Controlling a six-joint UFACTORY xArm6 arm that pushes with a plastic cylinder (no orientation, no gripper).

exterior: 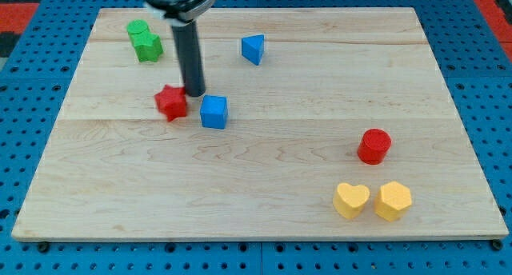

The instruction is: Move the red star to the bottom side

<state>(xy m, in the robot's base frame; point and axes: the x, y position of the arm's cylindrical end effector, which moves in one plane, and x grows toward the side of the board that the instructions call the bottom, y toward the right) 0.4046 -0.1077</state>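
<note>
Rod tip (194, 93) rests at the far right edge of the red star-shaped block (171, 102), seemingly touching it; a blue cube (214, 112) sits just right. The arm carries no fingers. No writing is legible on the pale wooden board (280, 171).

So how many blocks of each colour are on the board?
Red: 2, the red star and the red cylinder
Blue: 2, the blue cube and the blue triangle
Yellow: 2, the yellow heart and the yellow hexagon
Green: 2, the green star and the green cylinder
Total: 8
</note>
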